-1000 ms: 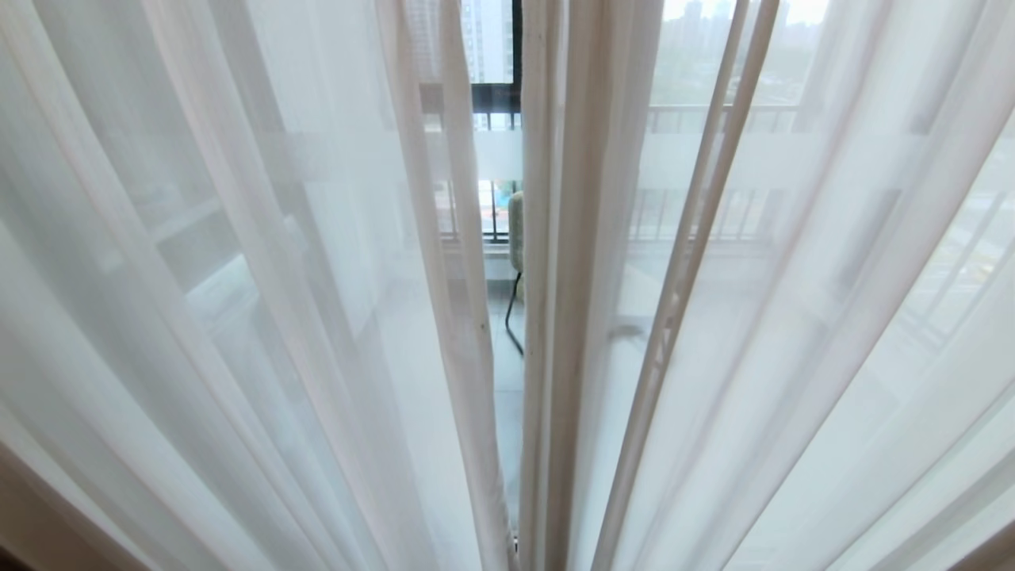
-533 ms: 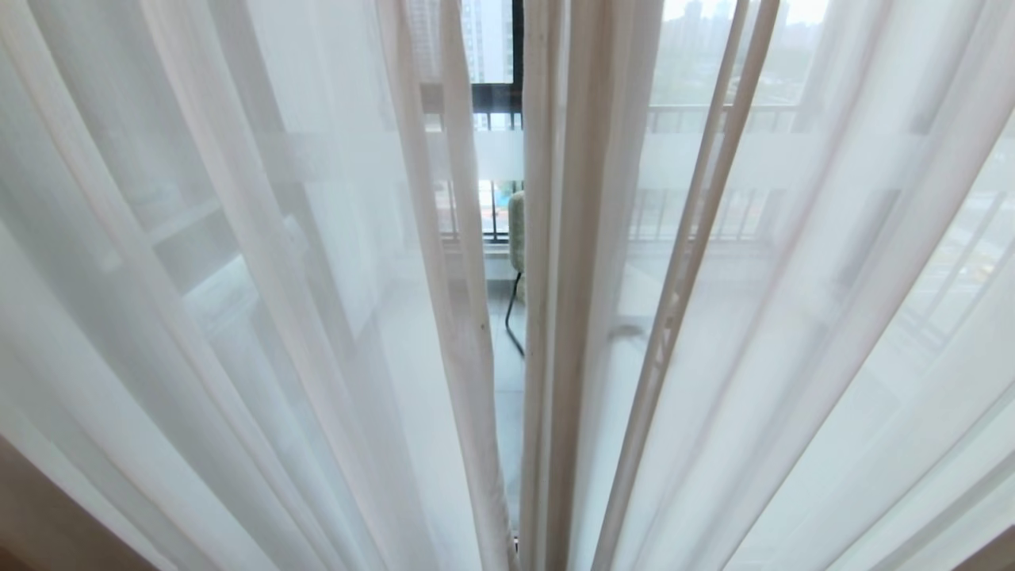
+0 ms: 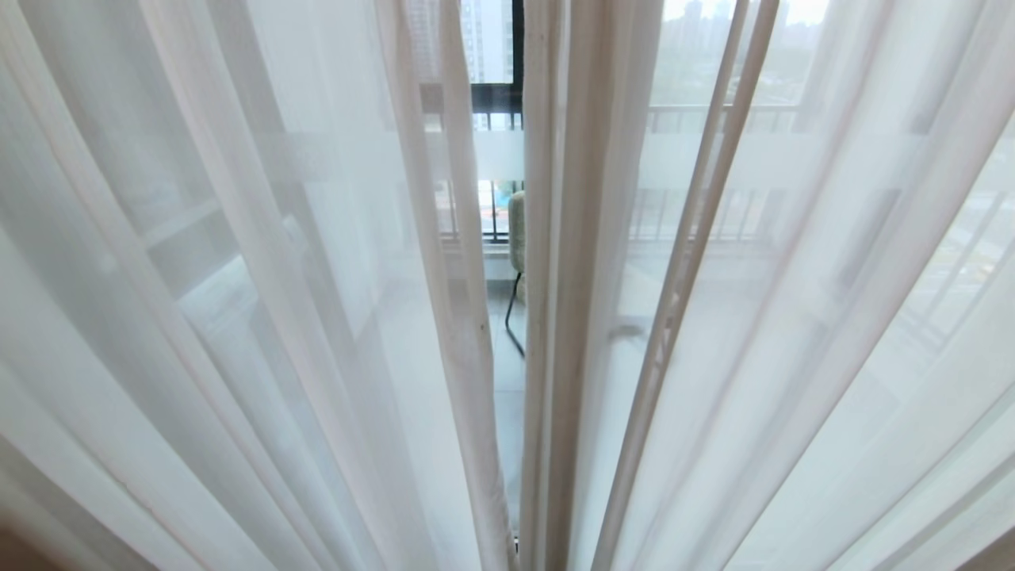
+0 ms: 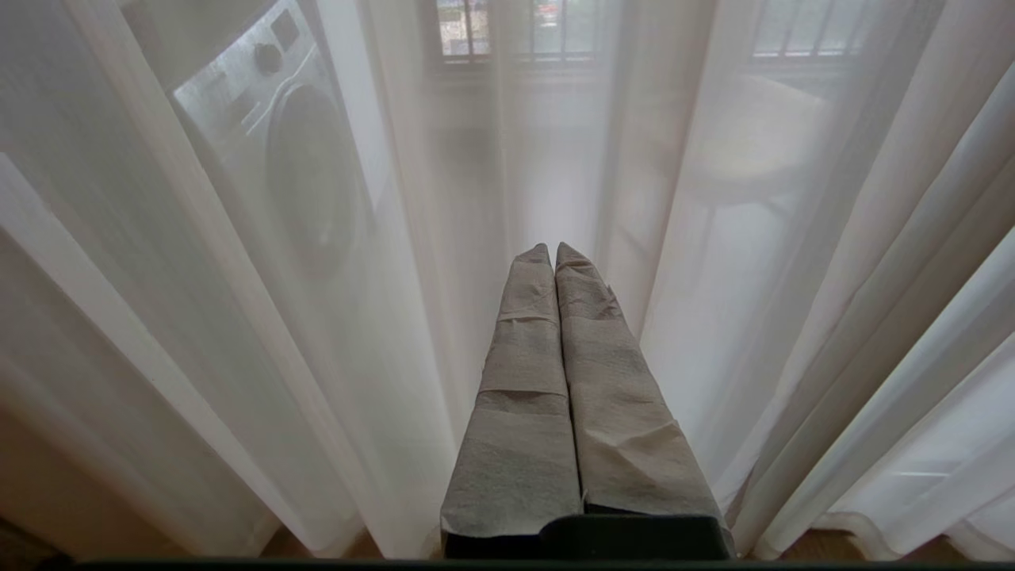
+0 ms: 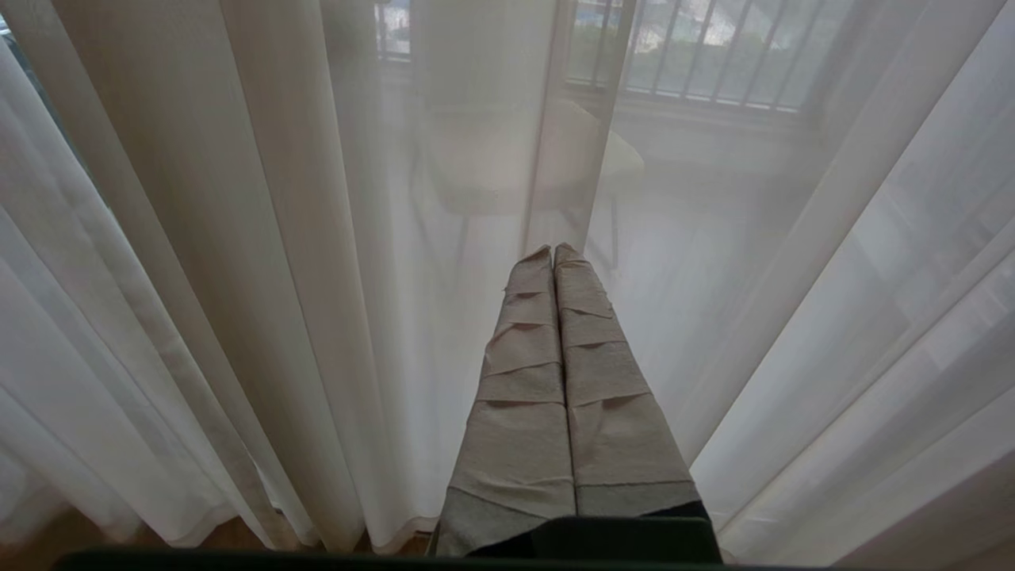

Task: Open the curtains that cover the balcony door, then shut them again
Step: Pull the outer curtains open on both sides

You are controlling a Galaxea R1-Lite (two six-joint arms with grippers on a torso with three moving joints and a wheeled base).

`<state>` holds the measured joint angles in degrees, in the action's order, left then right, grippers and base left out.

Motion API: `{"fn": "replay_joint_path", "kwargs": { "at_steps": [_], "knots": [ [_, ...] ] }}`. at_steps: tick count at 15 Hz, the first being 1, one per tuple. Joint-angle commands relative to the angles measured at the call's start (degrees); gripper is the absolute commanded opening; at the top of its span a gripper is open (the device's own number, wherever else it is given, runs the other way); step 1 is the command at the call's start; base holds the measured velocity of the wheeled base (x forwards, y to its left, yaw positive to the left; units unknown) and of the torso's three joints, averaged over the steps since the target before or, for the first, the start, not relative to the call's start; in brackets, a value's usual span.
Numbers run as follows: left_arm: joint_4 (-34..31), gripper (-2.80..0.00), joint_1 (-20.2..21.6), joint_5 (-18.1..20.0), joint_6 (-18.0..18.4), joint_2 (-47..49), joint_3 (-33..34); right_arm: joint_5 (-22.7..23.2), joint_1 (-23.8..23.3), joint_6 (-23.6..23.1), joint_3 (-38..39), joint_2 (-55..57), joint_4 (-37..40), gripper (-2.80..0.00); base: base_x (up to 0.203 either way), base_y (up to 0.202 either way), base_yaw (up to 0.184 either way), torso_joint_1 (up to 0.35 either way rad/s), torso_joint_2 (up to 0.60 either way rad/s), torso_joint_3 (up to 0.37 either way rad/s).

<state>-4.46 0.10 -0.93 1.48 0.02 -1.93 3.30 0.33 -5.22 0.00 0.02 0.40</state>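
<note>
L end effector [image 4: 553,252]: tape-wrapped fingers pressed together, nothing between them, tips just short of the sheer, pointing at it well above the floor. R end effector [image 5: 553,252]: same, fingers fully together, empty, aimed at the sheer w/ a chair [image 5: 515,166] visible thru it on the balcony side. Neither arm shows in head view. The curtains [image 3: 301,317]: sheer layer hangs across nearly whole view, two panels meeting near centre w/ a narrow gap; thick cream layer only hinted at frame corners, can't confirm. The balcony door [image 3: 501,95]: black frame + frosted band seen thru the gap and dimly thru the cloth, behind curtains. Washing machine [image 4: 277,151] seen thru sheer on L side. Judgement: opening step not yet begun, curtains essentially drawn. Risks: w/ fingers together, no pinch possible, arms would need to open first or push cloth as a wedge; thin sheer prob slips off taped fingers or bunches w/o sliding along the rail; grabbing one pleat only may drag a single fold and leave the rest; reaching thru the gap too far could knock the glass.
</note>
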Motion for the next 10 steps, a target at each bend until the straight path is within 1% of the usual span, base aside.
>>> {"fn": "replay_joint_path", "kwargs": {
  "at_steps": [1, 10],
  "knots": [
    [0.0, -2.8, 0.1, 0.0, 0.0, 0.0, 0.0, 0.0, 0.0, 0.0, 0.0, 0.0, 0.0, -2.8, 0.0, 0.0, 0.0, 0.0, 0.0, 0.0],
    [0.0, -2.8, 0.0, 0.0, 0.0, 0.0, 0.0, 0.0, 0.0, 0.0, 0.0, 0.0, 0.0, -2.8, 0.0, 0.0, 0.0, 0.0, 0.0, 0.0]
  ]
}}
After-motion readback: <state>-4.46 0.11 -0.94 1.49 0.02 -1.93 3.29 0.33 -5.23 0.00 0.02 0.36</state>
